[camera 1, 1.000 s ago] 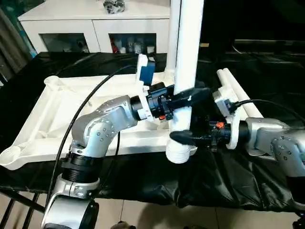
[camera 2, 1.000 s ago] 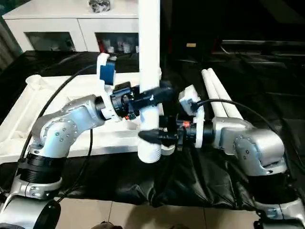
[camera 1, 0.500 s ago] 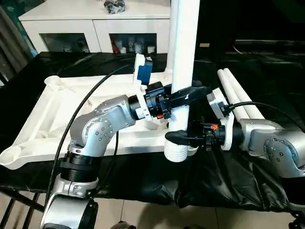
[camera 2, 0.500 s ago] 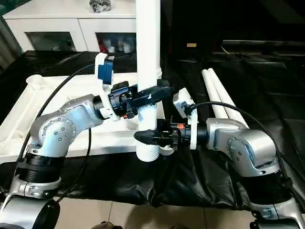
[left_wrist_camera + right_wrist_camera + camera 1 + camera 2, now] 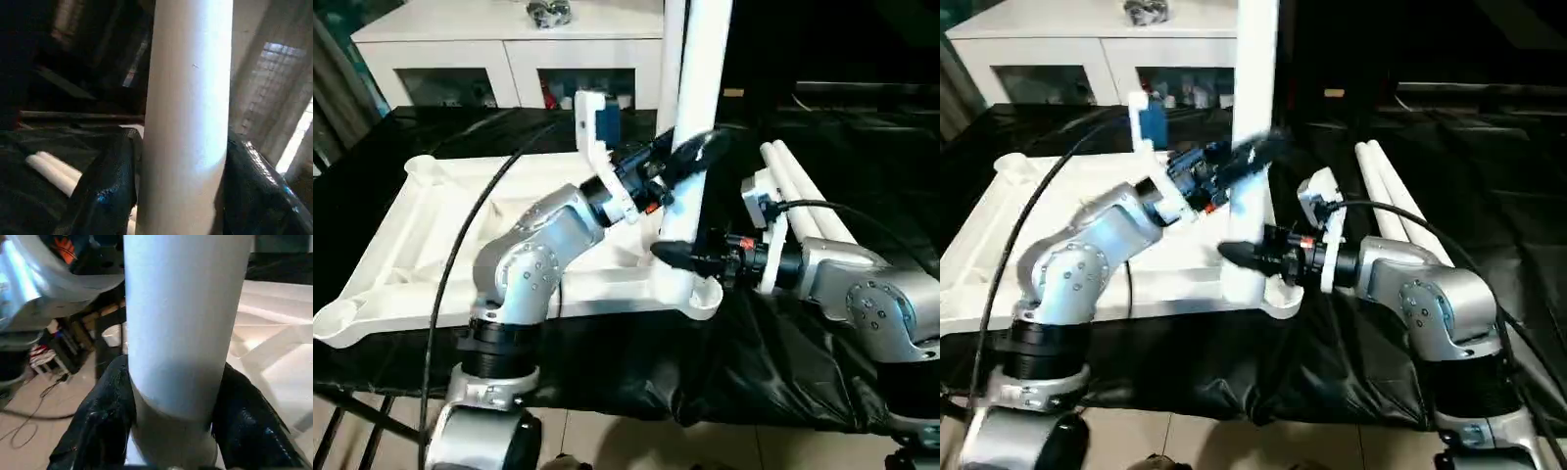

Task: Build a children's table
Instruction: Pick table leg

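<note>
The white tabletop (image 5: 431, 245) lies ribbed side up on the black-covered bench. One white leg (image 5: 697, 88) stands nearly upright, its lower end at the near right corner socket (image 5: 705, 297). My left gripper (image 5: 690, 157) is on the leg partway up, and its black fingers (image 5: 105, 196) press both sides of the tube (image 5: 188, 122). My right gripper (image 5: 674, 255) clasps the same leg just above the socket, with fingers (image 5: 102, 426) hugging the tube (image 5: 183, 323). Behind it, a second leg (image 5: 671, 59) stands at the far right corner.
Two more white legs (image 5: 798, 191) lie side by side on the black cloth to the right of the tabletop. A white cabinet (image 5: 509, 49) stands behind the bench. The bench's front edge runs just below the tabletop's near rim.
The held leg moved back from in front of the tabletop's edge, and its ridged end now sits at the near right corner socket. My left gripper shifted higher up the leg.
</note>
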Tool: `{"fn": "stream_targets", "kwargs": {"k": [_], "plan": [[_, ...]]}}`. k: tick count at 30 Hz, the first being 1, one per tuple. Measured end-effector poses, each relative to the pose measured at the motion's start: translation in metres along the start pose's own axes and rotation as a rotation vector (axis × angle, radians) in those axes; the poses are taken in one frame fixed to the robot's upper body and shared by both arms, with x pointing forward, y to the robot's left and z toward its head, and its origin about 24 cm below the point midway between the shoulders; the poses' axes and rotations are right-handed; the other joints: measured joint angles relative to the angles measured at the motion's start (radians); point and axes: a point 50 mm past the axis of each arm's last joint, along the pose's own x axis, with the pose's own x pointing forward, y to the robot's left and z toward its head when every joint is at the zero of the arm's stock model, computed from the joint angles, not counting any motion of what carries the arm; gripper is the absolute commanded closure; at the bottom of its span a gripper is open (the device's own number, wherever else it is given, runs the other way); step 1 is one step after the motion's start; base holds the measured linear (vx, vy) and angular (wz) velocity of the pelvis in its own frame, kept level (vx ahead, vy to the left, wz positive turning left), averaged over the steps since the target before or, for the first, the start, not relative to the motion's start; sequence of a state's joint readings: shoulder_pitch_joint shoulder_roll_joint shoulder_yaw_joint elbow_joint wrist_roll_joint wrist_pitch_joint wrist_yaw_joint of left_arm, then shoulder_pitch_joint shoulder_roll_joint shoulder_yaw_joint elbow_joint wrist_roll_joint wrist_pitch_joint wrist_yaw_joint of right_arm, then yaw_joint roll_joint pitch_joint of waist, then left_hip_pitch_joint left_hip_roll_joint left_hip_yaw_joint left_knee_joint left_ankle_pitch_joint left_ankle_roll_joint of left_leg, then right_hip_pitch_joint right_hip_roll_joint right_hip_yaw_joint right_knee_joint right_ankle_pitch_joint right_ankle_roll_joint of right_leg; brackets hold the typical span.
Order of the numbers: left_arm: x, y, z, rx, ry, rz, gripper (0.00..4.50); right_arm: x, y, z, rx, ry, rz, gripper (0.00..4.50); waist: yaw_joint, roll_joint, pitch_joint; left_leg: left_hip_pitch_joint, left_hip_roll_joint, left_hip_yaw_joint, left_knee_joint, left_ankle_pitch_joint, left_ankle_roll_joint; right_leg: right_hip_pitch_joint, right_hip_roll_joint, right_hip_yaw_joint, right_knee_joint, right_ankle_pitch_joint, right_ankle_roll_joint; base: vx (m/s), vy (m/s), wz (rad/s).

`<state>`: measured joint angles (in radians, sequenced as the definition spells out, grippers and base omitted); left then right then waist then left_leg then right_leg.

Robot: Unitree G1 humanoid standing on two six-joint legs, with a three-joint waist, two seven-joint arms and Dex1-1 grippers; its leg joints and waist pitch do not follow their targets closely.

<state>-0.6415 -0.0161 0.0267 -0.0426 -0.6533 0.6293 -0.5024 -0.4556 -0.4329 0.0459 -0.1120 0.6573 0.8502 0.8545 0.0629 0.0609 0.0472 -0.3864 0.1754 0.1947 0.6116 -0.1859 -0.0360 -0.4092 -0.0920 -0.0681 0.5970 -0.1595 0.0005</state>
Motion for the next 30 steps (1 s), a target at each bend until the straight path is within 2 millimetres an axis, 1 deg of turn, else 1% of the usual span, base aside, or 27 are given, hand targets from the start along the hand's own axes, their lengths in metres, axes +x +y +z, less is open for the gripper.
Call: {"fn": "stream_targets", "kwargs": {"k": [1, 4, 5, 18, 19, 20, 22, 25, 27, 30], "plan": [[0.001, 0.0, 0.001, 0.008, -0.008, 0.015, 2.29, 0.0, 0.0, 0.0, 0.002, -0.001, -0.002, 2.6, 0.0, 0.0, 0.0, 0.0, 0.0, 0.0, 0.0, 0.0, 0.0, 0.0, 0.0, 0.0, 0.0, 0.0, 0.0, 0.0, 0.0, 0.0], [0.002, -0.001, 0.001, 0.026, -0.018, 0.039, 2.34, 0.001, 0.0, 0.0, 0.001, -0.003, -0.008, 2.6, -0.001, 0.0, 0.0, 0.0, 0.0, 0.0, 0.0, 0.0, 0.0, 0.0, 0.0, 0.0, 0.0, 0.0, 0.0, 0.0, 0.0, 0.0], [0.002, -0.002, 0.001, 0.03, -0.017, 0.039, 2.58, 0.001, 0.0, 0.0, 0.0, -0.002, -0.01, 2.61, 0.0, 0.0, 0.0, 0.0, 0.0, 0.0, 0.0, 0.0, 0.0, 0.0, 0.0, 0.0, 0.0, 0.0, 0.001, 0.0, 0.0, 0.0], [0.005, -0.004, 0.0, 0.051, -0.049, 0.045, 2.67, 0.001, -0.002, 0.001, -0.027, -0.013, -0.025, 2.61, -0.001, 0.0, 0.0, 0.0, 0.0, 0.0, 0.0, 0.0, 0.0, 0.0, 0.0, 0.0, 0.0, -0.001, 0.002, 0.0, 0.0, 0.0], [0.005, -0.004, 0.0, 0.052, -0.051, 0.045, 2.67, 0.002, -0.002, 0.002, -0.027, -0.012, -0.023, 2.05, -0.001, 0.0, 0.0, 0.0, 0.0, 0.0, 0.0, 0.0, 0.0, 0.0, 0.0, 0.0, 0.0, -0.001, 0.002, 0.0, 0.0, 0.0], [0.005, -0.004, 0.001, 0.054, -0.053, 0.045, 2.67, 0.002, -0.002, 0.002, -0.029, -0.012, -0.021, 1.91, -0.001, 0.0, 0.0, 0.0, 0.0, 0.0, 0.0, 0.0, 0.0, 0.0, 0.0, 0.0, 0.0, -0.001, 0.002, 0.0, 0.0, 0.0], [0.004, -0.004, -0.001, 0.053, -0.048, 0.046, 2.67, 0.001, -0.004, 0.004, -0.033, -0.009, -0.019, 1.84, -0.001, 0.0, 0.0, 0.0, 0.0, 0.0, 0.0, 0.0, 0.0, 0.0, 0.0, 0.0, 0.0, -0.001, 0.002, 0.0, 0.0, 0.0], [0.003, -0.005, -0.006, 0.057, -0.024, 0.03, 2.67, 0.003, -0.007, 0.007, -0.035, 0.008, -0.004, 1.58, -0.001, 0.0, 0.0, 0.0, 0.0, 0.0, 0.0, 0.0, 0.0, 0.0, 0.0, 0.0, 0.0, -0.001, 0.002, 0.0, 0.0, 0.0], [0.003, -0.006, -0.009, 0.057, -0.012, 0.012, 2.67, 0.002, -0.007, 0.009, -0.04, 0.022, 0.008, 1.57, 0.0, -0.001, 0.0, 0.0, 0.0, 0.0, 0.0, 0.0, 0.0, 0.0, 0.0, 0.0, 0.0, -0.001, 0.002, 0.0, 0.0, 0.0], [0.003, -0.007, -0.011, 0.057, -0.001, 0.001, 2.67, 0.001, -0.009, 0.004, -0.034, 0.062, 0.028, 1.57, 0.0, -0.002, 0.001, -0.001, 0.0, 0.0, 0.0, 0.0, 0.0, 0.0, 0.0, 0.0, 0.0, 0.0, 0.0, 0.0, 0.0, 0.0]]}}
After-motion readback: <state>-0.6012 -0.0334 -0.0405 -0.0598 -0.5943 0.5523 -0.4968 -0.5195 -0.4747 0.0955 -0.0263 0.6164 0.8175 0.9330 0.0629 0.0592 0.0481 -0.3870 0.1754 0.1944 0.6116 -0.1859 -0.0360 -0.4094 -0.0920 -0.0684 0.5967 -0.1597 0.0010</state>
